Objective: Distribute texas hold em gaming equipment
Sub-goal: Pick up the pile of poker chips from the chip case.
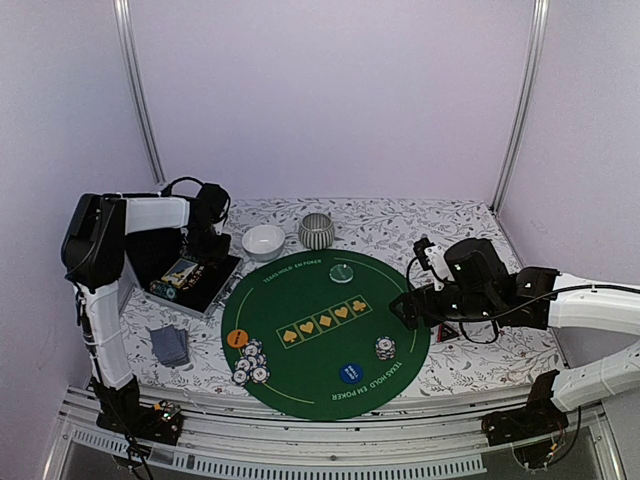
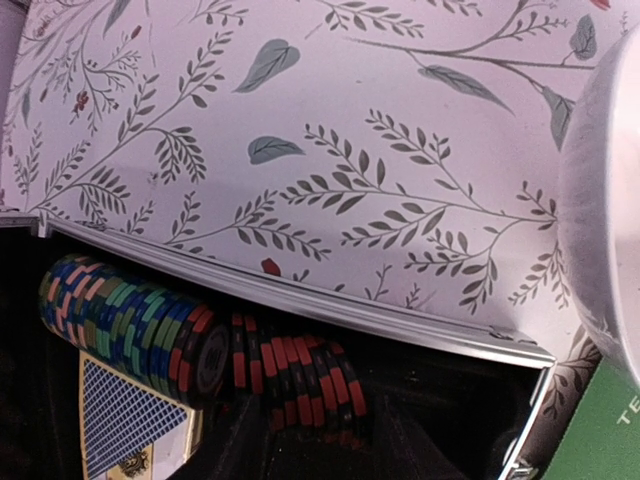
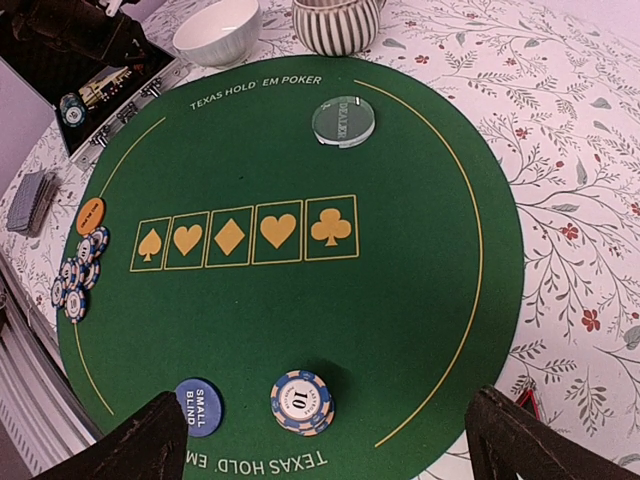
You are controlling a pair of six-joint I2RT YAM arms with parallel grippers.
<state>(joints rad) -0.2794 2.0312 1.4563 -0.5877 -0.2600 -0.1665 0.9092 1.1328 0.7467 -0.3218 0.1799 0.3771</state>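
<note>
The right gripper point(image 1: 407, 305) hangs over the right edge of the round green mat point(image 3: 420, 300). Its two dark fingers point(image 3: 150, 440) are spread wide with nothing between them. Just beneath it on the mat sit a short stack of striped poker chips point(image 3: 301, 401) and, beside the stack, a blue button disc point(image 3: 198, 406). Farther back lies a pale green disc point(image 3: 343, 122). At the mat's left edge an orange disc point(image 3: 89, 215) sits next to a loose cluster of chips point(image 3: 78, 275). A deck of grey-blue-backed cards point(image 3: 30, 198) rests off the mat on the floral tablecloth point(image 3: 580, 200).

The left gripper point(image 1: 207, 250) is down at an open black case point(image 1: 205, 290) at the back left. Its wrist view does not show whether it grips anything. Inside the case lie a blue-green roll of chips point(image 2: 120, 325), a red-black roll point(image 2: 300, 385) and a lattice-backed card point(image 2: 125, 415). A white bowl point(image 1: 263, 241) and a striped bowl point(image 1: 316, 231) stand just behind the mat.
</note>
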